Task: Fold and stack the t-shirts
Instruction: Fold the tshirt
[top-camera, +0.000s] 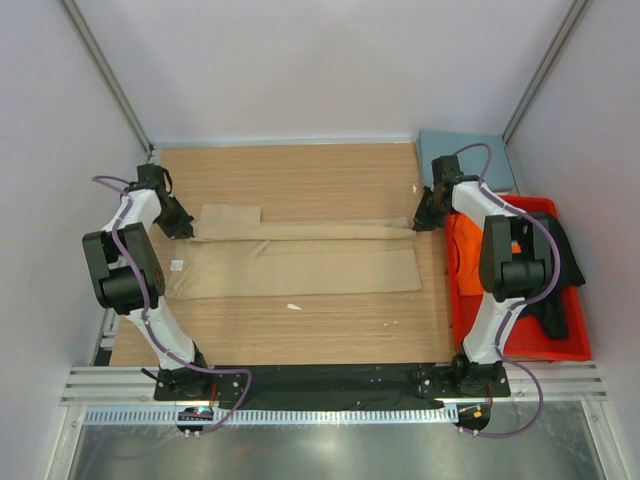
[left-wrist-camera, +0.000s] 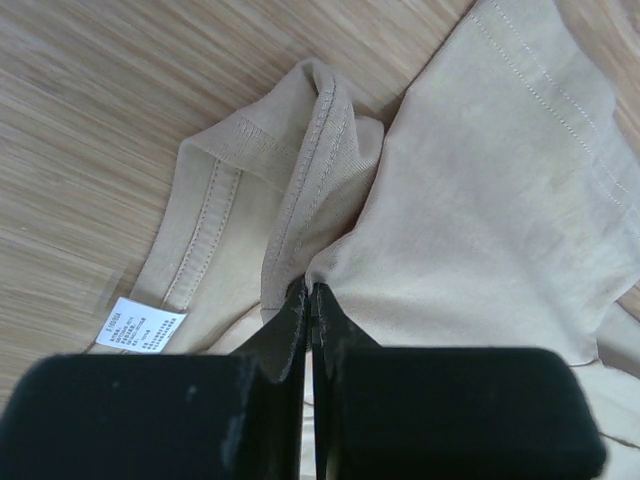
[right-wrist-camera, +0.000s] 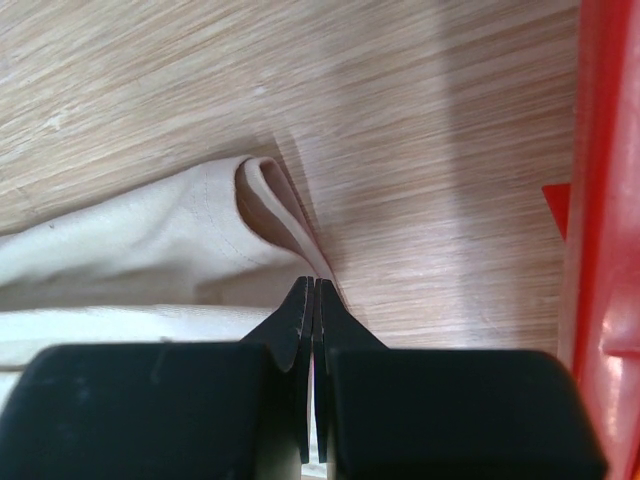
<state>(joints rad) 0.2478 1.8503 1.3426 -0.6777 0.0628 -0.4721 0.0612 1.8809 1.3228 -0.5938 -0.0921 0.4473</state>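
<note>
A tan-beige t-shirt (top-camera: 300, 262) lies stretched across the wooden table, its far edge folded over into a long band. My left gripper (top-camera: 183, 229) is shut on the shirt's left end beside the collar (left-wrist-camera: 300, 190); its jaws (left-wrist-camera: 309, 290) pinch the cloth (left-wrist-camera: 480, 200). At the band's right end my right gripper (top-camera: 422, 222) is shut on a folded corner of the tan shirt (right-wrist-camera: 180, 235), the jaws (right-wrist-camera: 313, 285) meeting on it. An orange t-shirt (top-camera: 466, 255) and a black t-shirt (top-camera: 556, 280) lie heaped in the red bin. A slate blue-grey t-shirt (top-camera: 455, 147) lies folded at the far right corner.
The red plastic bin (top-camera: 520, 345) stands off the table's right edge, its wall (right-wrist-camera: 600, 200) close to my right gripper. A white care label (left-wrist-camera: 140, 326) sticks out by the collar. White walls enclose the table on three sides.
</note>
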